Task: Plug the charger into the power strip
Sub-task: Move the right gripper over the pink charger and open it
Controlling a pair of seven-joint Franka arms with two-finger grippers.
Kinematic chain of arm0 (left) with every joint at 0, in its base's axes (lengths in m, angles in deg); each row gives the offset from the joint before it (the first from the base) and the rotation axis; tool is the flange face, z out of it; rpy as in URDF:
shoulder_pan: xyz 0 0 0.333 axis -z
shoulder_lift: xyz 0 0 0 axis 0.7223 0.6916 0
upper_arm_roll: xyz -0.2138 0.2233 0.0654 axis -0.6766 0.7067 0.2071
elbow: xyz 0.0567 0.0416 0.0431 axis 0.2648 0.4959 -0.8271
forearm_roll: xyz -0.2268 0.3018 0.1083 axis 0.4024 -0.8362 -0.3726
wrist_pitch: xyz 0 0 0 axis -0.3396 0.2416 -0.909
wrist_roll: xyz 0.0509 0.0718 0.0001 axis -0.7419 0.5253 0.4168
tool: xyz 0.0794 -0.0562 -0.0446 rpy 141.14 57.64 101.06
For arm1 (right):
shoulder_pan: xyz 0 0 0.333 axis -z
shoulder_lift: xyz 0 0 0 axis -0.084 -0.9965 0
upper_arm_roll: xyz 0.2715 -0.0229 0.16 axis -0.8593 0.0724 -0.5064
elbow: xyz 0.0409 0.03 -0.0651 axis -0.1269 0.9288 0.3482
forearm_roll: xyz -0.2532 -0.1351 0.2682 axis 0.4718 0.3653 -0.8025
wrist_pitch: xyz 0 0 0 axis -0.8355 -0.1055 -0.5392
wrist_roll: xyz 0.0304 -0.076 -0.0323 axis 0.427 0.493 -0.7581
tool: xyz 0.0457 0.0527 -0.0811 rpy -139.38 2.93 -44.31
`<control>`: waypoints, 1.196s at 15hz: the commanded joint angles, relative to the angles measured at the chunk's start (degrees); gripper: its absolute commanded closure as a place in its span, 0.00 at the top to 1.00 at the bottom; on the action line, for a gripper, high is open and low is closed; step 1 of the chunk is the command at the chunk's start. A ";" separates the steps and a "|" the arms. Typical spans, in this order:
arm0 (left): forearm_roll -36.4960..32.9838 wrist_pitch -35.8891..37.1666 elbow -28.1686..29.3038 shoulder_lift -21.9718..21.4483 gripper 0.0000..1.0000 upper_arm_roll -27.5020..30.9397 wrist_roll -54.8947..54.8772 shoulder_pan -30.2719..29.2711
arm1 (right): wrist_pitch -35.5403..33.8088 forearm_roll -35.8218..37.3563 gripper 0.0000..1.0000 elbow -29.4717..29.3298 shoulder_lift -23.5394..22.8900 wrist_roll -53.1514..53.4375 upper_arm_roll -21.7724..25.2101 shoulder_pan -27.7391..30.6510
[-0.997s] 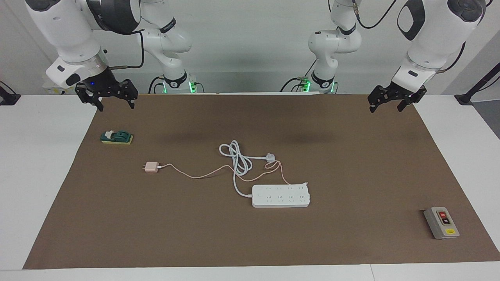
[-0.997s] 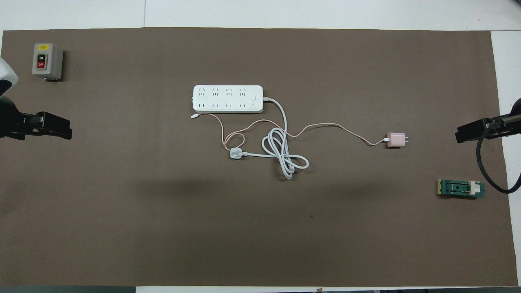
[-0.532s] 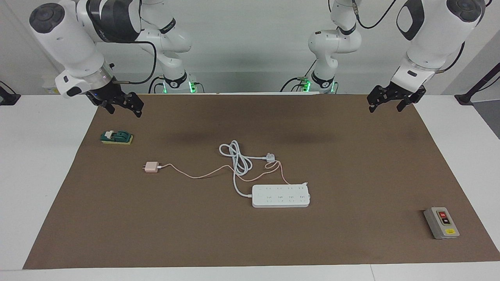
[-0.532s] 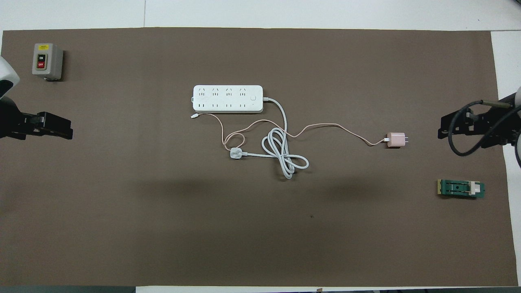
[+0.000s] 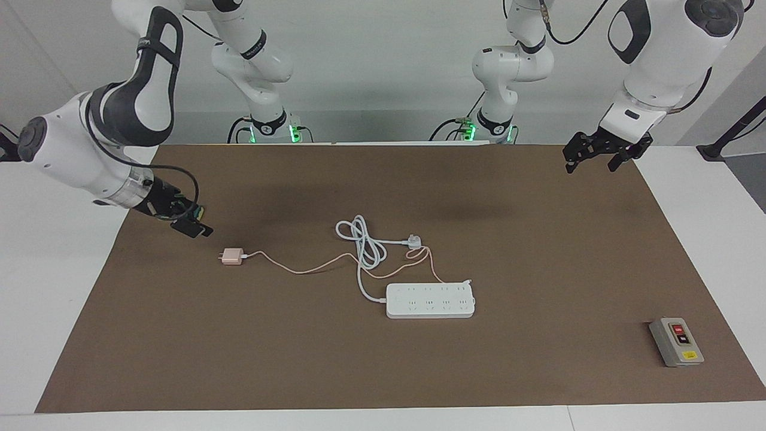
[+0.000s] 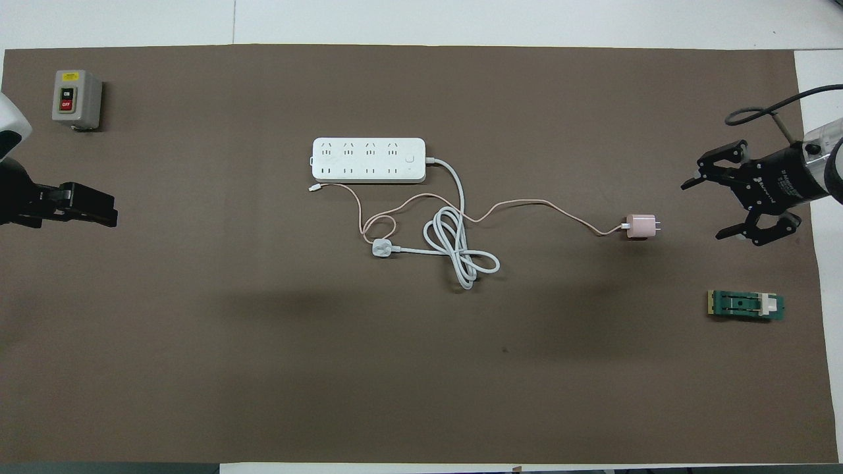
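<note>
The charger [image 5: 232,257] [image 6: 640,226], a small pink cube, lies on the brown mat with its thin pink cable [image 6: 527,204] trailing toward the power strip [image 5: 429,300] [image 6: 369,160]. The white strip lies flat at mid-table, sockets up, nothing plugged into it. My right gripper [image 6: 705,209] [image 5: 192,221] is open and low over the mat. It sits a short way from the charger toward the right arm's end of the table, jaws facing the charger without touching it. My left gripper [image 5: 589,161] waits open above the mat's edge at the left arm's end.
The strip's thick white cord [image 6: 461,253] is coiled beside a white three-pin plug [image 6: 382,248], crossing the pink cable. A grey button box [image 6: 76,99] stands at the left arm's end. A green block [image 6: 746,305] lies close to the right gripper, nearer to the robots.
My right arm has swung down and out over the mat, bringing its open gripper close to the charger. The left arm, charger and strip have not moved.
</note>
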 commanded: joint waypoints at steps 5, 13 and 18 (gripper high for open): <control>-0.53 0.31 0.91 -0.83 1.00 0.45 0.32 0.39 | 4.79 -6.50 1.00 0.73 -10.42 11.38 -0.61 2.46; -0.62 0.31 0.91 -0.83 1.00 0.45 0.23 0.48 | 3.82 -9.49 1.00 1.34 -12.81 15.52 0.01 2.55; -0.62 -0.03 1.52 -1.36 1.00 0.01 -0.47 1.18 | 8.12 -9.58 1.00 4.41 -12.64 11.49 0.01 2.20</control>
